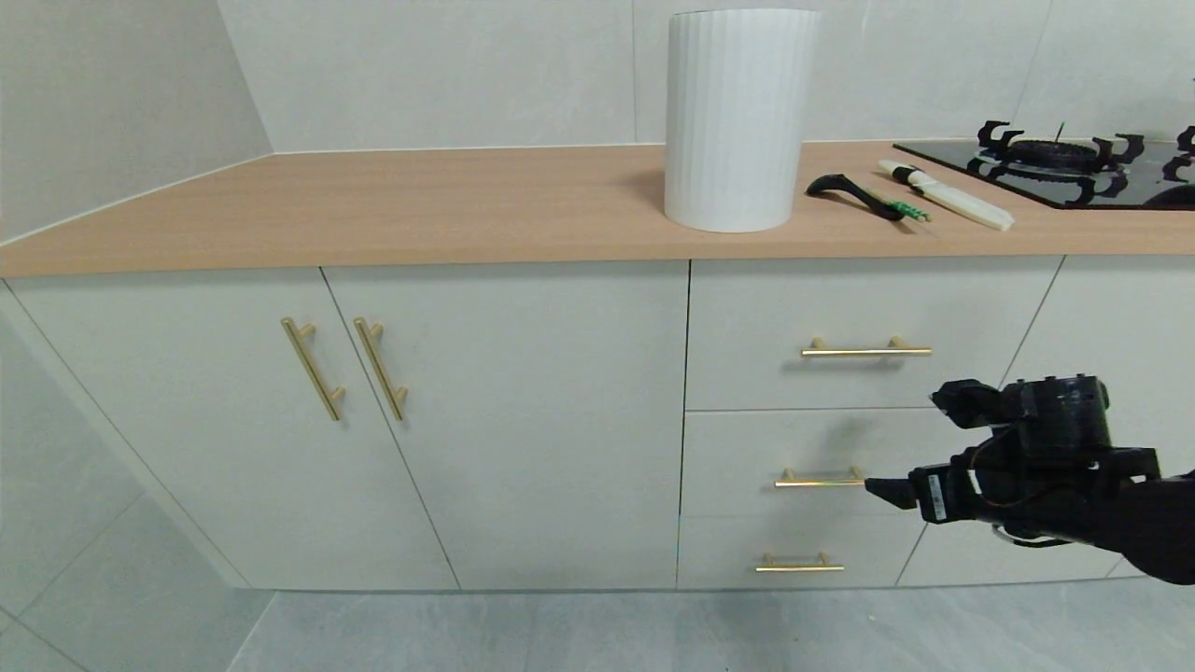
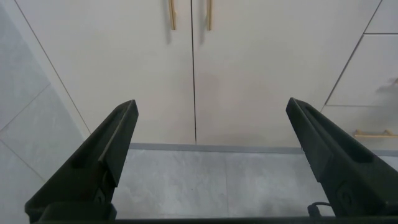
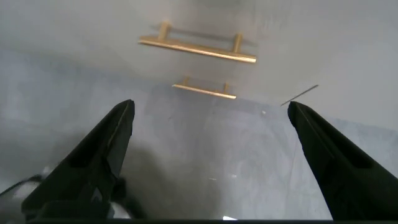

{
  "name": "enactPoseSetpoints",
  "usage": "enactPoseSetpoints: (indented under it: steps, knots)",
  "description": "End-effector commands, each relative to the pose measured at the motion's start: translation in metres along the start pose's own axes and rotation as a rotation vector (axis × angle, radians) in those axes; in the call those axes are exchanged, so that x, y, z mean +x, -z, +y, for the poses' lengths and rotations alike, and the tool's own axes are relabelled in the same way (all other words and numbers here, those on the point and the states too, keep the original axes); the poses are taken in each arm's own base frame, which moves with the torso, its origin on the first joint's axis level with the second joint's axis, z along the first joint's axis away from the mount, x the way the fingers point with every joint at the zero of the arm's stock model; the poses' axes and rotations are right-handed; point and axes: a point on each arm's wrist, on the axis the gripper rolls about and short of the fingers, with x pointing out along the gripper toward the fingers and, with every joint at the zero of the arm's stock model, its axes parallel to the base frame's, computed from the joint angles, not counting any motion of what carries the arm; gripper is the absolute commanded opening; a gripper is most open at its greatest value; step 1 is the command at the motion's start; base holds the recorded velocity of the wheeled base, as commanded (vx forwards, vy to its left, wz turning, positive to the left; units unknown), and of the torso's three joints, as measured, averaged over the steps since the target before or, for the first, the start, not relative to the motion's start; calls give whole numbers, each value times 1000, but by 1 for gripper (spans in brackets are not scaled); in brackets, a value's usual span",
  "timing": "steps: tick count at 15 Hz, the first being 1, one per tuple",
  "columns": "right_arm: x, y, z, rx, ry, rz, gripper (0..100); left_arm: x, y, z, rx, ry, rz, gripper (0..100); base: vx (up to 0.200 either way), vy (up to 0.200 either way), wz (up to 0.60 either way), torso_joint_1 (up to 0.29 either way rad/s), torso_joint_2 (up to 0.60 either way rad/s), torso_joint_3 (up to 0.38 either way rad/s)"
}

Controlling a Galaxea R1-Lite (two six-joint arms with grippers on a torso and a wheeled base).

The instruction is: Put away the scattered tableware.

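Right hand [image 1: 910, 446]: fingers spread wide with nothing between them, low in front of the drawers. One fingertip is just beside the middle drawer handle [image 1: 820, 480]; I cannot tell whether it touches.
Left hand [image 2: 208, 163]: fingers wide apart and empty, low before the cupboard doors [image 2: 249, 74], above the floor [image 2: 205, 180].
Tableware: a black-handled tool [image 1: 845, 191] and a white knife [image 1: 948, 196] lie side by side on the counter [image 1: 373, 205], between a tall white ribbed canister [image 1: 738, 117] and the stove [image 1: 1064, 168].
Surface and room: wood-coloured counter over pale cupboards with gold handles; pale tiled walls, grey tiled floor.
Hard to make out: a small green piece [image 1: 907, 209] at the black-handled tool's end, its kind unclear; the stove is cut off at the picture's edge.
Views: the right wrist view looks between the fingers at two drawer handles, one beyond the other. The left wrist view has the seam between the cupboard doors and the ends of their two handles.
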Motion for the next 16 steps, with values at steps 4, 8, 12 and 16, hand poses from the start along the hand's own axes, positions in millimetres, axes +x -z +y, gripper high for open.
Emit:
enactPoseSetpoints:
  steps: [4, 8, 12, 16]
  knots:
    - [59, 35, -3, 17, 40, 29, 100, 0, 0, 0, -1, -1, 0, 100, 0, 0, 0, 0, 0, 0]
    - [79, 42, -2, 20, 106, -48, 100, 0, 0, 0, 0, -1, 0, 100, 0, 0, 0, 0, 0, 0]
    - [99, 44, 7, 51, 160, -133, 100, 0, 0, 0, -1, -1, 0, 100, 0, 0, 0, 0, 0, 0]
    - [111, 42, 8, 97, 163, -171, 100, 0, 0, 0, -1, -1, 1, 100, 0, 0, 0, 0, 0, 0]
